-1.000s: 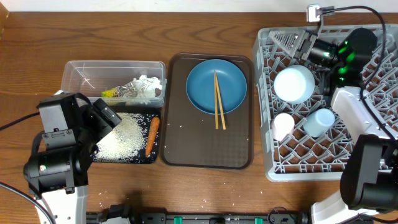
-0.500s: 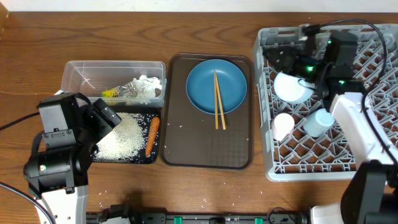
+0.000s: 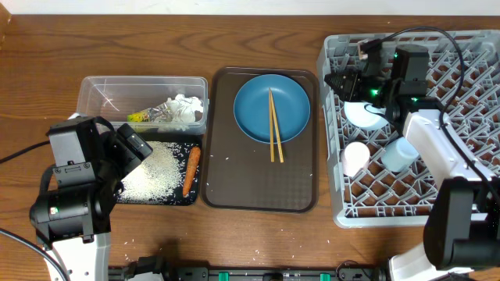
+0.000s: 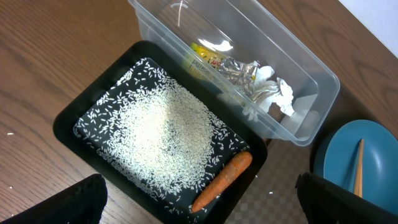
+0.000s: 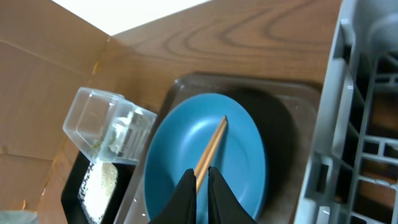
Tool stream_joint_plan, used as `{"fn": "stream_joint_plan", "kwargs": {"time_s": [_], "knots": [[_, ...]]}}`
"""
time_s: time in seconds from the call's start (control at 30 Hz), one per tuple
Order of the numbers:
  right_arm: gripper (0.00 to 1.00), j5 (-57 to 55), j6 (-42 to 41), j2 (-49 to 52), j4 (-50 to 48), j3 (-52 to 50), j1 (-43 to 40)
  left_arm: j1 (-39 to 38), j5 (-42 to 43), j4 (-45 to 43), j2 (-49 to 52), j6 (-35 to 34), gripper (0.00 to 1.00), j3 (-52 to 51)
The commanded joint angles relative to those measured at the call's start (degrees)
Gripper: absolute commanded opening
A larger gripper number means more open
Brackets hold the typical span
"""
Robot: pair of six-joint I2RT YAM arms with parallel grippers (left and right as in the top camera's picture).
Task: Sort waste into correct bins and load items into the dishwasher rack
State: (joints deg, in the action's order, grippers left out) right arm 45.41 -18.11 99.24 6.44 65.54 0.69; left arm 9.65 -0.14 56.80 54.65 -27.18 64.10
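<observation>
Lying on the slick blue plate (image 3: 251, 117), the wooden chopsticks (image 3: 274, 125) look light, stiff and roll-prone, best pinched together mid-length; the right gripper (image 5: 200, 177) is closed empty, the left gripper (image 4: 199, 180) gapes wide.

Wooden table (image 3: 234, 39), seen from overhead. Directly on it, left to right: clear plastic tub (image 3: 101, 94) just behind black tray (image 3: 160, 200); brown serving tray (image 3: 258, 191); grey dishwasher rack (image 3: 344, 212). Stray white grains (image 4: 9, 132) dot the wood.
</observation>
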Motion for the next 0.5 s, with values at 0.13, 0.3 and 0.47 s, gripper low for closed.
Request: {"fn": "stream_joint_plan", "kwargs": {"time_s": [0.13, 0.3, 0.47], "knots": [[0.04, 1.57, 4.96, 0.52, 0.13, 0.57, -4.74, 0.31, -0.07, 0.15, -0.04, -0.09, 0.99, 0.26], [0.04, 1.6, 4.96, 0.52, 2.16, 0.55, -8.37, 0.31, -0.07, 0.15, -0.04, -0.09, 0.99, 0.24], [0.04, 7.56, 7.04, 0.52, 1.49, 0.57, -9.31, 0.31, -0.07, 0.15, -0.04, -0.11, 0.99, 0.26]]}}
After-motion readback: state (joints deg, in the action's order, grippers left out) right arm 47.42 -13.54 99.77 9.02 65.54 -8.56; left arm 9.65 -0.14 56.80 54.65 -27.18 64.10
